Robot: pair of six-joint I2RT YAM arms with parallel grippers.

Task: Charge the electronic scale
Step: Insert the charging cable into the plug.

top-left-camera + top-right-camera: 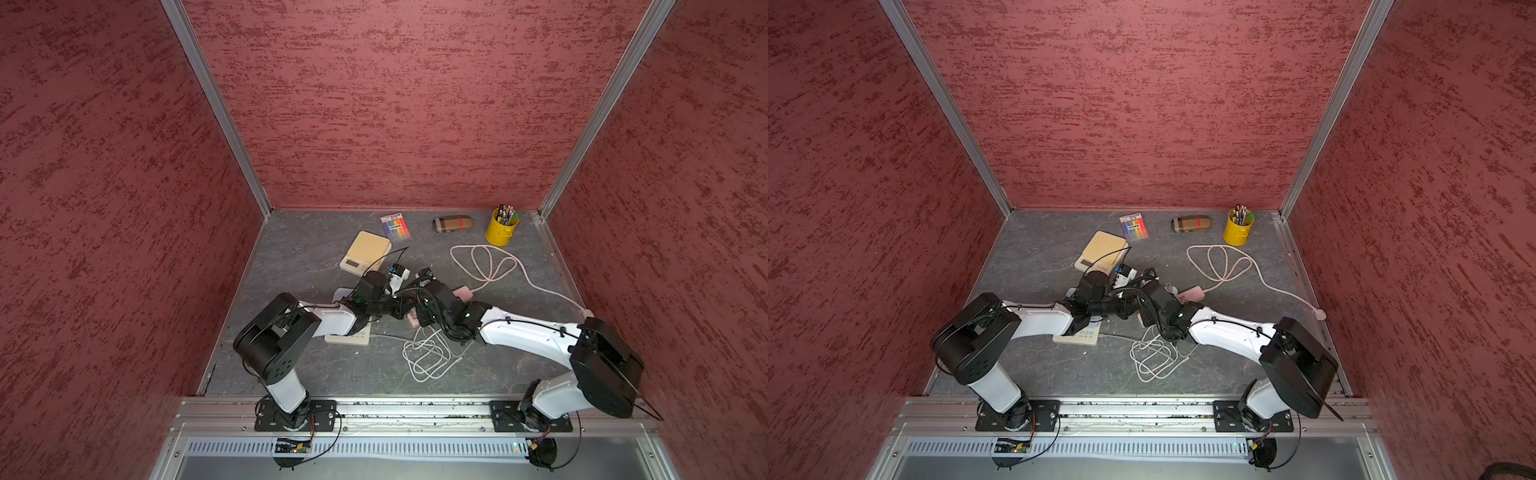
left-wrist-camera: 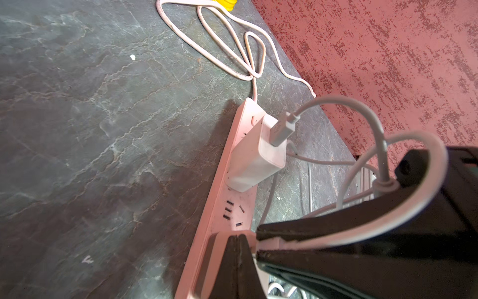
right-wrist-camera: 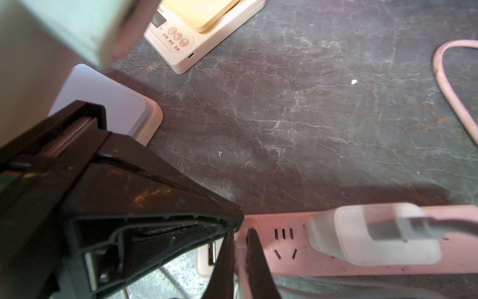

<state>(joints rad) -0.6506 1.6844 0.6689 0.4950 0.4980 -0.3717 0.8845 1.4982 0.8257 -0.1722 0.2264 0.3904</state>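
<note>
A yellow-topped electronic scale (image 1: 365, 250) (image 3: 207, 28) lies at the back, its side port facing the right wrist view. A second scale with a pale lilac top (image 3: 103, 103) (image 1: 348, 337) lies under my left arm. The pink power strip (image 2: 232, 207) (image 3: 284, 246) carries a white adapter (image 2: 256, 155) with the grey charging cable (image 2: 336, 103) plugged into it. My left gripper (image 2: 238, 239) is shut at the charging cable's end, its tips above the strip. My right gripper (image 3: 240, 233) meets it there, shut on a pale strand of the charging cable that loops over it.
The cable's slack lies tangled (image 1: 428, 353) near the front. The strip's pink cord (image 1: 486, 262) loops toward the right wall. A yellow pen cup (image 1: 501, 228), a glasses case (image 1: 452, 223) and a marker pack (image 1: 395, 225) line the back. Red walls enclose three sides.
</note>
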